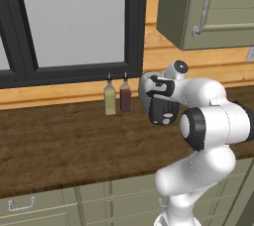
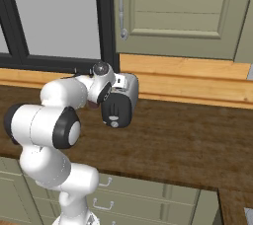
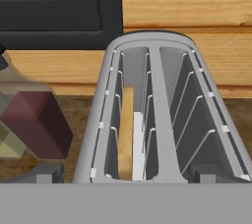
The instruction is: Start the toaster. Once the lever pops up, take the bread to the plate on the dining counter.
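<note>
A silver two-slot toaster (image 3: 165, 120) stands on the wood counter against the back wall. The bread (image 3: 126, 134) stands on edge, sunk deep in the toaster's left slot in the hand view; the right slot is empty. My gripper (image 3: 125, 176) is open, hanging just above the toaster's near end with nothing between its fingers. In the base views the white hand hides the top of the toaster (image 1: 161, 111) (image 2: 118, 108), whose dark end panel with a round knob faces me. The lever is hidden. The plate and the dining counter are out of view.
Two bottles, olive (image 1: 109, 100) and dark red (image 1: 125, 97), stand left of the toaster by the wall. A dark-framed window (image 1: 74, 22) and a wall cabinet (image 1: 213, 7) hang above. The brown counter (image 1: 59, 145) has handled drawers below.
</note>
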### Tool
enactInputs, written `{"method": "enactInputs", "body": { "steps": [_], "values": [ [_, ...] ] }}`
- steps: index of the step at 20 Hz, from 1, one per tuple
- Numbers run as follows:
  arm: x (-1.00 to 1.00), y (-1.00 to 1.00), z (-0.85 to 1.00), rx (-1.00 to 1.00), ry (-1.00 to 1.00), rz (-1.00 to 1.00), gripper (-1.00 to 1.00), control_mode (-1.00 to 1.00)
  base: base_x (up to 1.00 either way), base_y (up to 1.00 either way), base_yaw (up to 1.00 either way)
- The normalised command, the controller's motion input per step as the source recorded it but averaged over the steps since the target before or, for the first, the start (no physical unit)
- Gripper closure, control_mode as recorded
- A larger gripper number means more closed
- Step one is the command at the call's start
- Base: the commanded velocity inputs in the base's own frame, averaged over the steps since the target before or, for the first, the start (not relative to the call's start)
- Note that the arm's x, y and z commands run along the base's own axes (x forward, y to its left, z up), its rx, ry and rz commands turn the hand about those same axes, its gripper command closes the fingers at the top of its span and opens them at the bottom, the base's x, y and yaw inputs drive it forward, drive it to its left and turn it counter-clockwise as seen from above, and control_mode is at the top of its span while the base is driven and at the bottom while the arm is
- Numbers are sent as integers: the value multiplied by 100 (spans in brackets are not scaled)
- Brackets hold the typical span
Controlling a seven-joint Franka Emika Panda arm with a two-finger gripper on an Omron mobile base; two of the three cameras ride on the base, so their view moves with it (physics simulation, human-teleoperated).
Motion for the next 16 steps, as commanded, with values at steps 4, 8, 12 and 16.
{"method": "enactInputs", "body": {
  "steps": [4, 8, 12, 16],
  "values": [
    [0, 0, 0, 0, 0, 0, -100, -100, 0, 0, 0],
    [0, 0, 0, 0, 0, 0, -100, -100, 0, 0, 0],
    [0, 0, 0, 0, 0, 0, -100, -100, 0, 0, 0],
    [0, 0, 0, 0, 0, 0, -100, -100, 0, 0, 0]
  ]
}}
